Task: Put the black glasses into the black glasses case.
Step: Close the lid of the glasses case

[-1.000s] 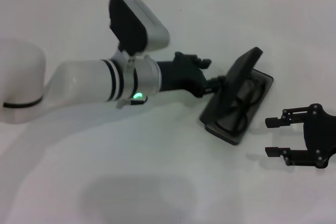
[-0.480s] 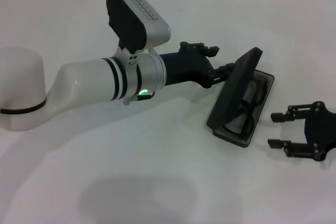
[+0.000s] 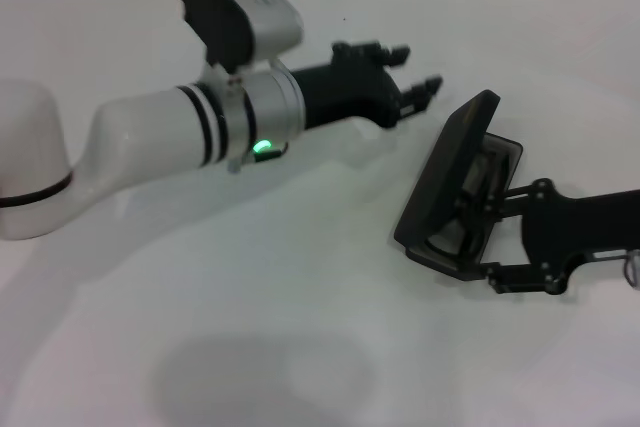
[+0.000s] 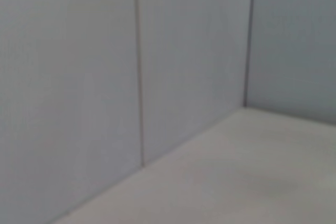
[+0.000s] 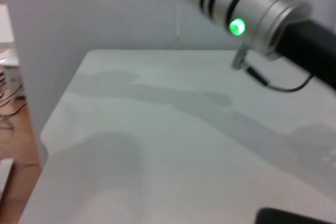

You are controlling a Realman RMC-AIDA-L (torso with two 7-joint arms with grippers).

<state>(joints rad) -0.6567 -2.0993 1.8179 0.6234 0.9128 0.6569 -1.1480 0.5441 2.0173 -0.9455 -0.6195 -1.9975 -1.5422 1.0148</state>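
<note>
Right gripper point(image 3: 497, 230) apart round black glasses case point(image 3: 452, 175), head view only; left gripper point(image 3: 418, 77) prob. apart.

A white tabletop point(image 3: 300, 347) meets a pale tiled wall point(image 4: 79, 77) with thin dark seams; soft shadows fall across the tabletop near its edge.

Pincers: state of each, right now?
Left pincer: open, holding nothing, raised clear of the black glasses case.
Right pincer: open, fingers straddling the case's base at its right side; no clamp visible.
</note>
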